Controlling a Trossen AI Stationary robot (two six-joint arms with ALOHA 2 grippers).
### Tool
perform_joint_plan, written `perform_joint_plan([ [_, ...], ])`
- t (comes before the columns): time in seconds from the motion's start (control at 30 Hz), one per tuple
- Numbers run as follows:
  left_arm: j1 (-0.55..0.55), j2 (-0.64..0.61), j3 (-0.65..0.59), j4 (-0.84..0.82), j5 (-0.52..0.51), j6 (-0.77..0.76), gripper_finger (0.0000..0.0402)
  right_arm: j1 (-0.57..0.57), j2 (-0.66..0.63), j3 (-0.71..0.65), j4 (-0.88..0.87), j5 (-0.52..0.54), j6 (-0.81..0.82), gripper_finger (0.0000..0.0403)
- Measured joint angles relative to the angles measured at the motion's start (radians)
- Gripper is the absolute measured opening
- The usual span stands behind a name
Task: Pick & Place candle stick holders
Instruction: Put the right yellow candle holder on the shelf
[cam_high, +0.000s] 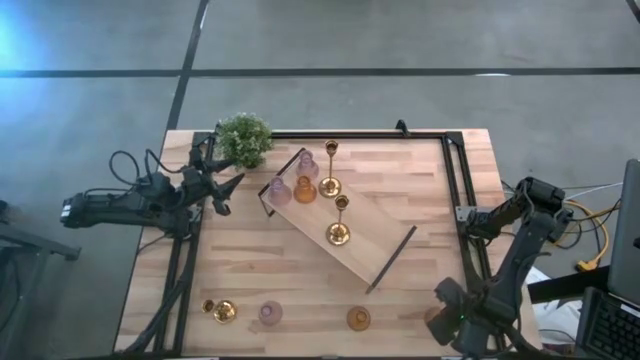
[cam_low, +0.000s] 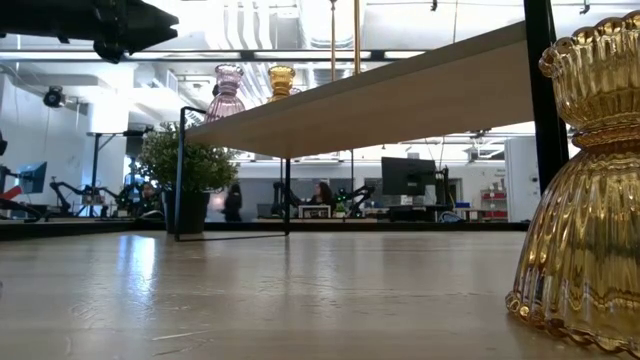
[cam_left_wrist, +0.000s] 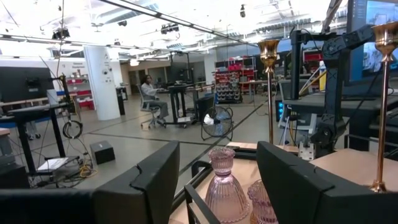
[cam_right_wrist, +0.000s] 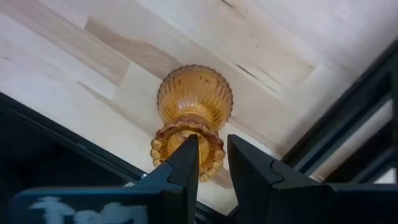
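Note:
My right gripper (cam_high: 441, 317) hangs near the table's front right corner and points straight down over a squat amber glass candle stick holder (cam_right_wrist: 194, 96) that stands upright on the table. One finger is over the holder's mouth and the other just outside its scalloped rim, with a narrow gap between them. Along the front edge stand a gold holder (cam_high: 222, 311), a pink one (cam_high: 270, 313) and another amber one (cam_high: 358, 318). The wooden tray (cam_high: 375, 245) carries two pink, one amber and two gold holders. My left gripper (cam_high: 226, 190) waits open at the left. My right gripper comes at the amber holder from above, its fingers (cam_right_wrist: 186, 163) on either side of the scalloped top rim (cam_right_wrist: 163, 144) on one side of the mouth. I cannot tell whether they touch it. The holder stands upright on its base on the table.
A green potted plant (cam_high: 243, 138) stands at the far left corner. The tray lies slantwise across the middle, raised on its black handles (cam_low: 182, 170). A black frame rail (cam_high: 455, 190) runs along the table's right side, close to my right gripper.

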Motion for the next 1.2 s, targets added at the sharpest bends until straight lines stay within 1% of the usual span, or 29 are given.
perform_joint_plan([
  [0.1,0.000,0.000,0.000,-0.001,0.000,0.000,0.0218,0.000,0.000,-0.032,0.045,-0.001,-0.022,0.0079],
  [0.2,0.000,0.000,0.000,-0.004,0.000,0.000,0.0218,0.000,0.000,-0.055,0.068,-0.005,-0.054,0.0069],
  [0.37,0.000,0.000,0.000,-0.005,0.000,0.000,0.0218,-0.001,-0.025,-0.060,0.083,-0.045,-0.115,0.0024],
  [0.5,0.000,0.000,0.000,-0.005,0.000,0.000,0.0218,0.000,-0.065,-0.039,0.022,-0.046,-0.131,0.0019],
  [0.7,0.000,0.000,0.000,-0.005,0.000,0.000,0.0218,-0.016,-0.180,0.002,-0.010,-0.027,-0.166,0.0019],
  [0.77,0.000,0.000,0.000,-0.006,0.000,0.000,0.0218,-0.031,-0.231,0.035,-0.031,-0.026,-0.180,0.0019],
  [0.87,0.000,0.000,0.000,-0.006,0.000,0.000,0.0218,-0.068,-0.283,0.106,-0.129,-0.019,-0.208,0.0019],
  [0.97,0.000,0.000,0.000,-0.007,0.000,0.000,0.0218,-0.109,-0.314,0.210,-0.239,0.039,-0.270,0.0019],
  [1.1,0.000,0.000,0.000,-0.007,0.000,0.000,0.0218,-0.195,-0.307,0.363,-0.417,0.101,-0.420,0.0019],
  [1.2,0.000,0.000,0.000,-0.008,0.000,0.000,0.0218,-0.290,-0.291,0.456,-0.510,0.115,-0.566,0.0019],
])
